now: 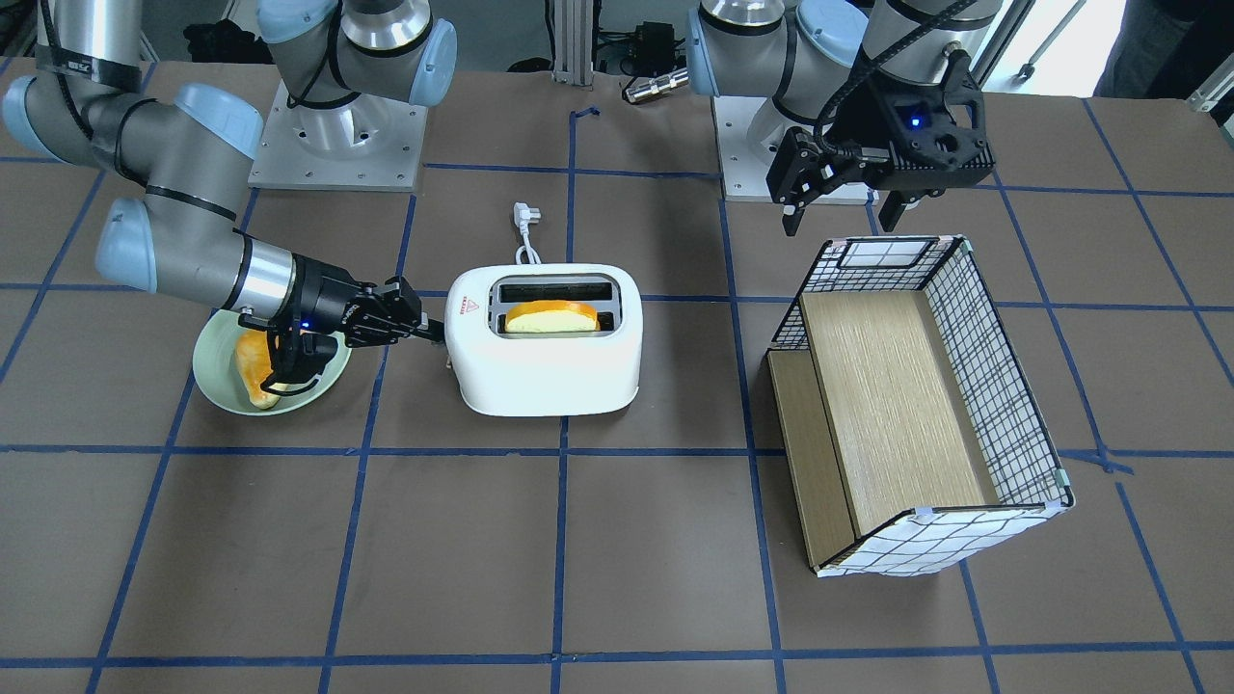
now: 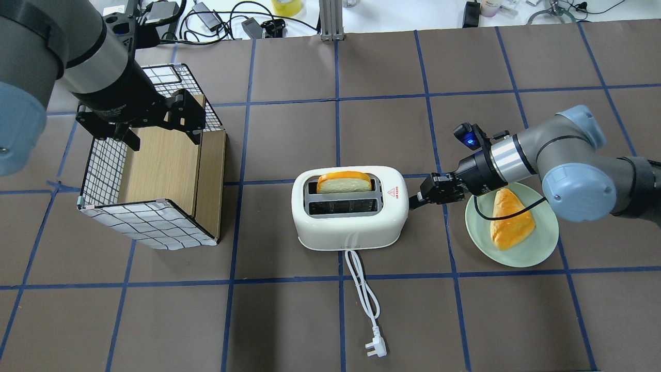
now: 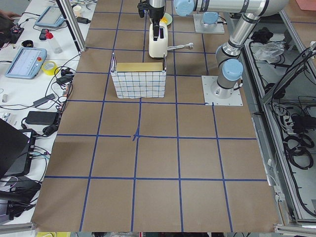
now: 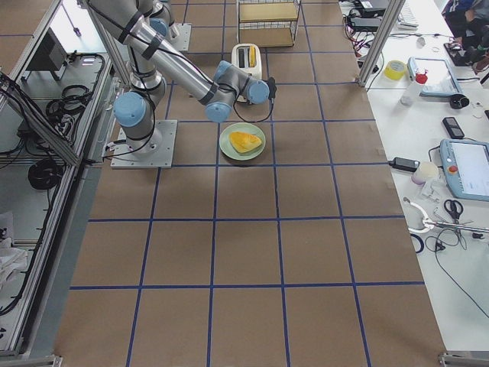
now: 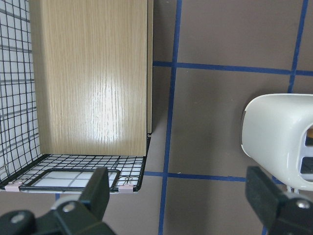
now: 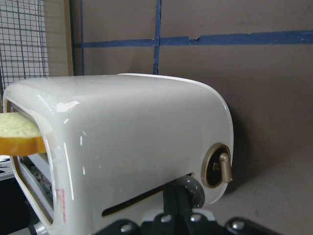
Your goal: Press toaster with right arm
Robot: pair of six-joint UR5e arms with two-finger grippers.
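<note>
The white two-slot toaster (image 2: 351,227) stands mid-table, with a red triangle sticker on top and a bread slice (image 2: 343,182) upright in its far slot. It also shows in the front view (image 1: 549,371) and the right wrist view (image 6: 137,137). My right gripper (image 2: 413,199) is shut, its tips against the toaster's end wall at the lever slot; in the front view the right gripper (image 1: 434,333) touches that same end. The grey lever knob (image 6: 193,190) sits just behind the fingertips. My left gripper (image 2: 161,135) is open and empty above the checked box.
A checked-pattern, wood-lined box (image 2: 155,227) lies on its side left of the toaster. A pale green plate (image 2: 537,248) with a wedge of bread (image 2: 511,225) sits under my right forearm. The toaster's white cord and plug (image 2: 376,349) trail toward the robot.
</note>
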